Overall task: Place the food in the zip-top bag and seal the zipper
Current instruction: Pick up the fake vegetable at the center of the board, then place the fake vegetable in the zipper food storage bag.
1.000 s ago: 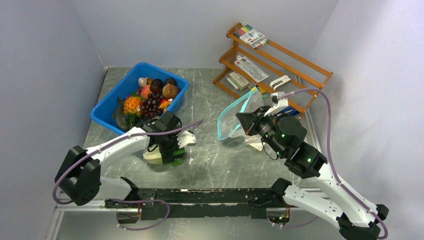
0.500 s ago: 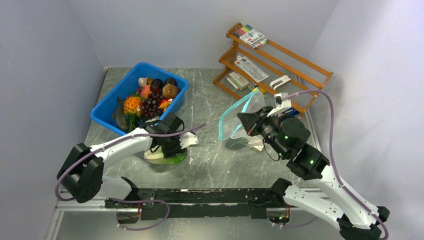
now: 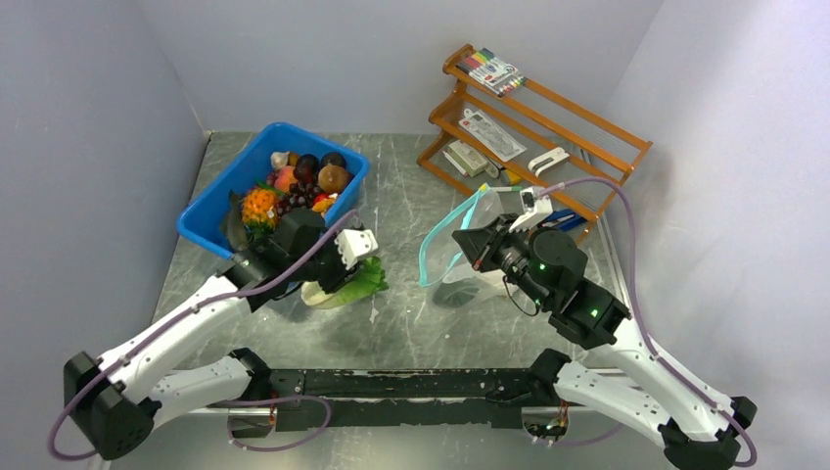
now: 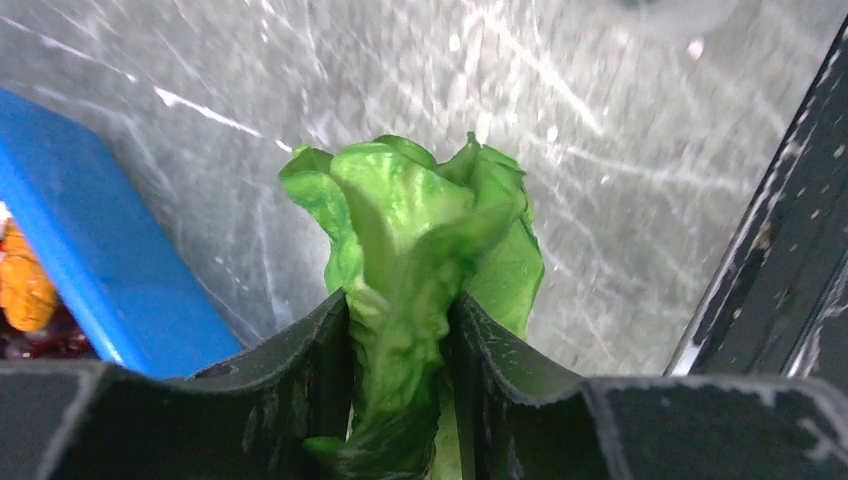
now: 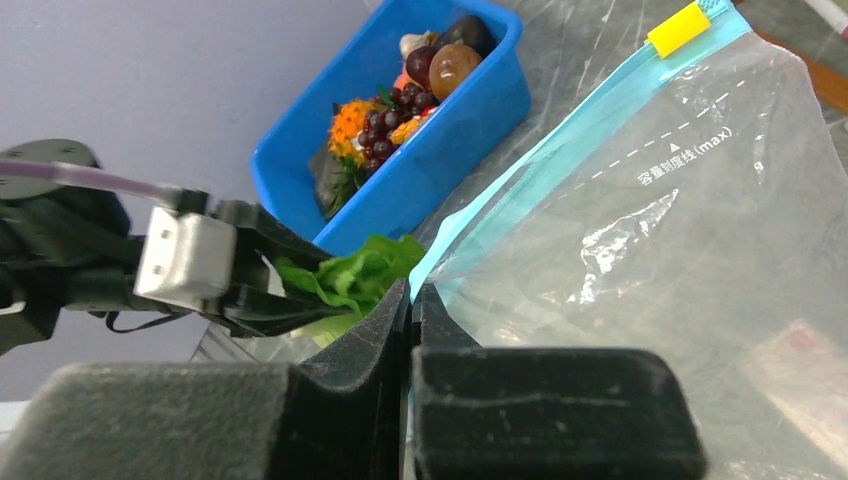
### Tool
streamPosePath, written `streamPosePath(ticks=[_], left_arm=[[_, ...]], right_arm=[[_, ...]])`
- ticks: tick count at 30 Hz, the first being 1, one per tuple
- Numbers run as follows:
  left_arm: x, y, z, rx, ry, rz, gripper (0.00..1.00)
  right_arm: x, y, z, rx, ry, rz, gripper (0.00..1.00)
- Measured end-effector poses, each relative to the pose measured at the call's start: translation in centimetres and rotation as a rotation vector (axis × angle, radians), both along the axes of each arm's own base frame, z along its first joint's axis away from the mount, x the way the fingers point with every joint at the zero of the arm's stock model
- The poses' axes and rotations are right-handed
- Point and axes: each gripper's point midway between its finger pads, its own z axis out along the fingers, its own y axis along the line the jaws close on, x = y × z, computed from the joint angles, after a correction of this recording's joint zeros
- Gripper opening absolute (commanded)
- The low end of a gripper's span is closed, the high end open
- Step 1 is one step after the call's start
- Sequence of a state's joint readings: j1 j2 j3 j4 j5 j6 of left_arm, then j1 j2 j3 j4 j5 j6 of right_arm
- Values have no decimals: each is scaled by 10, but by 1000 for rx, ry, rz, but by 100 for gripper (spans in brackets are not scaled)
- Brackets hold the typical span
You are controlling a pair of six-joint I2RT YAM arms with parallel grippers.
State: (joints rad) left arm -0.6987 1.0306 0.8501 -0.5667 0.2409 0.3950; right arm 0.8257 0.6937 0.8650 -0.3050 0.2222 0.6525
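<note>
My left gripper (image 4: pixel 400 312) is shut on a green leafy lettuce (image 4: pixel 410 225), pinched by its leaves between both fingers. In the top view the lettuce (image 3: pixel 350 285) hangs from the left gripper (image 3: pixel 331 281) just above the table, right of the blue bin. My right gripper (image 5: pixel 412 292) is shut on the teal-blue zipper (image 5: pixel 560 150) of the clear zip-top bag (image 5: pixel 680 230) and holds it up. The zipper's yellow tip (image 5: pixel 678 28) points away. In the top view the bag (image 3: pixel 455 257) hangs in front of the right gripper (image 3: pixel 475 247), mouth toward the lettuce.
A blue bin (image 3: pixel 208 212) at the back left holds more food (image 3: pixel 299 188), including grapes, a pineapple and round fruits. A wooden rack (image 3: pixel 577 122) with markers and stationery packs stands at the back right. The black rail runs along the near edge.
The left gripper closed on the lettuce and lifted it up and to the right, off the table. The right arm moved the bag slightly left.
</note>
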Motion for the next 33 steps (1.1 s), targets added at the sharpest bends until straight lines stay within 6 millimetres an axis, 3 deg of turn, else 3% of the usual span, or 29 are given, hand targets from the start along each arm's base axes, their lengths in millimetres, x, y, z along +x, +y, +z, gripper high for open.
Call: streamPosePath(ticks=[7, 12, 19, 25, 28, 33], left_arm=[[0, -12, 57, -237, -77, 72, 23], [0, -13, 88, -385, -85, 161, 23], [-11, -5, 171, -750, -183, 240, 21], [-29, 12, 236, -1043, -247, 259, 19], [-39, 20, 249, -1200, -234, 258, 17], [-43, 28, 240, -1321, -172, 298, 14]], right_arm=[[0, 10, -10, 24, 39, 24, 0], [0, 20, -20, 44, 74, 48, 0], [-1, 40, -36, 88, 137, 109, 0], [-6, 66, -26, 166, 137, 216, 0], [-10, 84, -22, 222, 140, 298, 0], [-17, 124, -40, 289, 216, 461, 0]])
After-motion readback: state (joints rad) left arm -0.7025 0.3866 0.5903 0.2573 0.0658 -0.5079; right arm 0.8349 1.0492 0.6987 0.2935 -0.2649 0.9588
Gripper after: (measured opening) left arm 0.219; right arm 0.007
